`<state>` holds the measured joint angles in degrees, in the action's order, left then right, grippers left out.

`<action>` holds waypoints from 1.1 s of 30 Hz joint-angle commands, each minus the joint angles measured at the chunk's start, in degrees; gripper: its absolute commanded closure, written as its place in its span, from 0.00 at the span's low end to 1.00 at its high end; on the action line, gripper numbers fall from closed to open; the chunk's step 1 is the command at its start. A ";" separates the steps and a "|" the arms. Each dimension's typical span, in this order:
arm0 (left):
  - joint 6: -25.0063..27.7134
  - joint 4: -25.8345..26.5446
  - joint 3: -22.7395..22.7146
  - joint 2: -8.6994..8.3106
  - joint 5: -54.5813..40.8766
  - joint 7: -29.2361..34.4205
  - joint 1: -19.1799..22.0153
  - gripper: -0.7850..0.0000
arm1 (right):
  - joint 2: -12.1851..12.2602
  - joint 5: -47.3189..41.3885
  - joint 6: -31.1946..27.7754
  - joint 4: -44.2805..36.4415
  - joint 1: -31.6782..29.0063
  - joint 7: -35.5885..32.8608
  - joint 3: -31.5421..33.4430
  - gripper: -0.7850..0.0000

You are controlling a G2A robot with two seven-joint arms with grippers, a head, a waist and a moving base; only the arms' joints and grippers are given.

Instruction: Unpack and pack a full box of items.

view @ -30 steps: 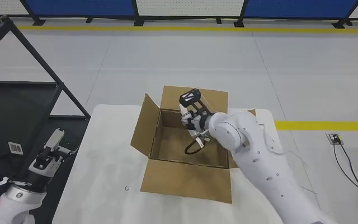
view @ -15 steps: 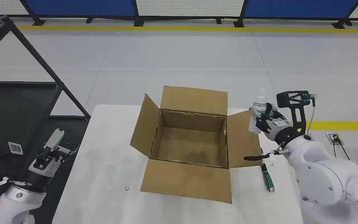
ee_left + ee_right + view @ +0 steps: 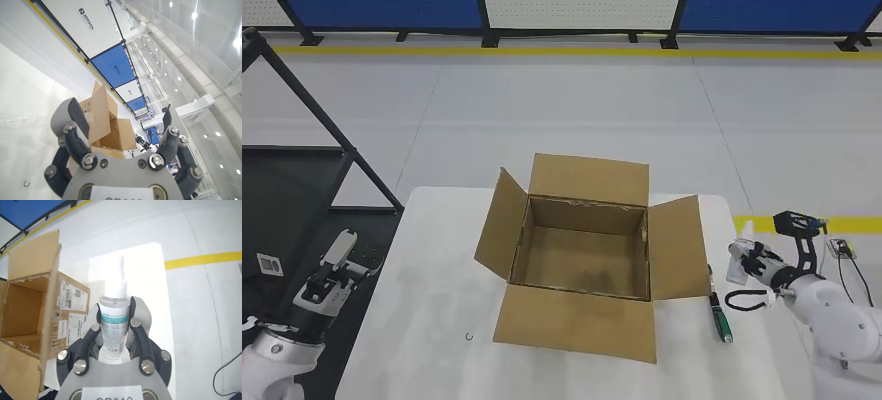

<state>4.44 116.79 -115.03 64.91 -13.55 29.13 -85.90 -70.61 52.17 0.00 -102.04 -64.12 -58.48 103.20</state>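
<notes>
- The right tool [image 3: 114, 309] grips a clear spray bottle [image 3: 113, 321] at the right edge of the bench [image 3: 422, 300], near the open cardboard box [image 3: 582, 322].
- The left tool [image 3: 121, 111] is spread open and empty, left of the bench.

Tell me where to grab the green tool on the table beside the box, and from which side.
Grip the green tool by its thicker handle, the end nearer the robot, coming down from above. It lies flat on the table, so close across its narrow width; the far end looks too thin.
</notes>
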 commanded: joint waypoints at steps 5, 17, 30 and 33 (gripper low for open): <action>0.00 0.00 0.00 0.00 0.00 0.00 0.00 0.00 | 0.65 -3.50 -6.25 6.59 -0.10 -2.99 -0.99 1.00; 0.00 0.00 0.00 0.00 0.00 0.00 0.00 0.00 | 1.31 -0.96 -6.52 11.11 1.80 -7.68 -8.67 1.00; 0.00 0.00 0.00 0.00 0.00 0.00 0.00 0.00 | 1.69 1.61 -4.39 18.27 6.94 -10.30 -14.72 0.91; 0.00 0.00 0.00 0.00 0.00 0.00 0.00 0.00 | 1.77 1.75 -3.66 19.00 7.58 -10.71 -15.53 0.80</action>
<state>4.44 116.79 -115.03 64.91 -13.55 29.13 -85.90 -68.85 54.01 -3.78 -83.24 -56.72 -69.08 87.89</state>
